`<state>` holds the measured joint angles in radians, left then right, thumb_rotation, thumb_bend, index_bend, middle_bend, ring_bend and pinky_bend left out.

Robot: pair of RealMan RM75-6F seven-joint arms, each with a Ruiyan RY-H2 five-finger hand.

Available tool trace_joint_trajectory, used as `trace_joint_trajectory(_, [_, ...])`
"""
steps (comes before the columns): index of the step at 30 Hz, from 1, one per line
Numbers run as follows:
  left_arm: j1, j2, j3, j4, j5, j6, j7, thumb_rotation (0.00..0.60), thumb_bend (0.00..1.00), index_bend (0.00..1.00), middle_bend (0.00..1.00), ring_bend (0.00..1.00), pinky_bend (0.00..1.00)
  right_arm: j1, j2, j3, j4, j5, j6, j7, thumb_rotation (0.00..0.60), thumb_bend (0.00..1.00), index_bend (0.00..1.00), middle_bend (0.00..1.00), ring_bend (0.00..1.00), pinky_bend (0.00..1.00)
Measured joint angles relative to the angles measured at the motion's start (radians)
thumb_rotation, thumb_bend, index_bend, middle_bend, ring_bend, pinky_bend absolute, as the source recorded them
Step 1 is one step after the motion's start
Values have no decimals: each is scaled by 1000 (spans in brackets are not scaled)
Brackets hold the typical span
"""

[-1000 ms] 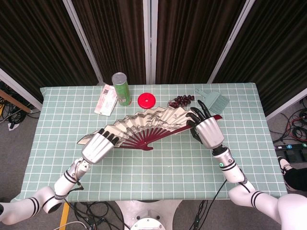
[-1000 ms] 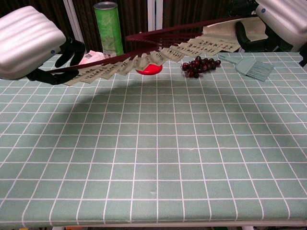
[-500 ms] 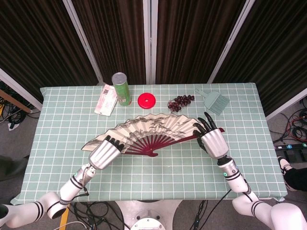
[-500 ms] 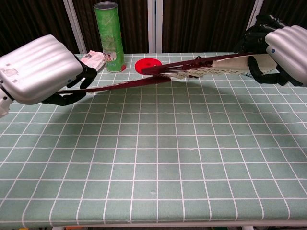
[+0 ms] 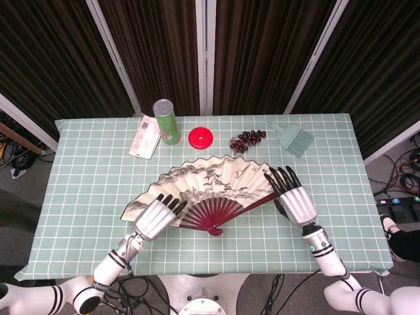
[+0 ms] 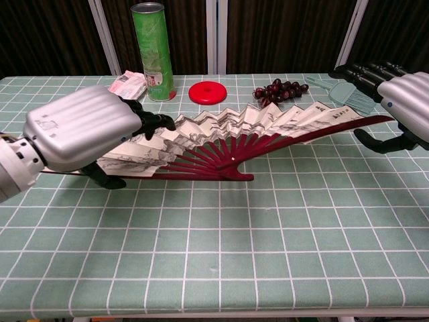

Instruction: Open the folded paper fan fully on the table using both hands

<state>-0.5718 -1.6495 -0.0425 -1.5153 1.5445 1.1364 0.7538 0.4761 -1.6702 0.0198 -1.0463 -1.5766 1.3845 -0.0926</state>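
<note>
The paper fan (image 5: 209,187) is spread wide above the green checked table (image 5: 216,249), with dark red ribs, a painted leaf and the pivot toward me. My left hand (image 5: 157,216) covers its left end. The fingers (image 6: 153,123) lie stretched over the leaf and the thumb is down at the near edge. My right hand (image 5: 293,201) sits at the fan's right end with fingers straight and spread, just beside the right outer rib (image 6: 375,121). In the chest view the fan (image 6: 261,131) runs between the left hand (image 6: 84,134) and the right hand (image 6: 409,100).
Behind the fan stand a green can (image 5: 165,121), a pink packet (image 5: 146,136), a red disc (image 5: 201,138), a bunch of dark grapes (image 5: 247,140) and a teal brush (image 5: 294,140). Dark curtains hang behind the table.
Both hands came down and toward me, lowering the fan toward the table. The fan spread wider and both hands' fingers straightened.
</note>
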Motion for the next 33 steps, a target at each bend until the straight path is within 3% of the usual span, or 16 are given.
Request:
trace_joint_trajectory(4, [-12, 3, -25, -65, -89, -64, -6, 600, 0, 84, 147, 65, 247, -6, 64, 0, -111, 45, -76, -65, 600, 60, 0, 0, 0, 0])
trace_joint_trajectory(8, [-24, 23, -47, -110, -147, -106, -62, 600, 0, 71, 120, 42, 208, -3, 148, 9, -240, 119, -177, -129, 600, 0, 0, 0, 0, 0])
trace_joint_trajectory(15, [-6, 96, -81, -156, -177, -88, -277, 600, 0, 71, 119, 42, 204, -3, 290, 42, -373, 193, -243, -105, 600, 0, 0, 0, 0, 0])
trace_joint_trajectory(25, [70, 293, -84, -187, -181, -51, -724, 600, 0, 72, 127, 48, 177, -42, 433, 49, -437, 197, -236, 19, 600, 28, 0, 8, 0, 0])
trace_joint_trajectory(29, [130, 322, -87, -153, -191, 57, -718, 600, 0, 101, 147, 73, 177, -77, 465, 47, -442, 165, -168, 94, 600, 154, 0, 62, 0, 0])
trace_joint_trajectory(33, [228, 350, -76, -95, -205, 207, -661, 600, 0, 123, 153, 73, 177, -131, 511, 41, -444, 131, -86, 213, 600, 169, 0, 72, 0, 0])
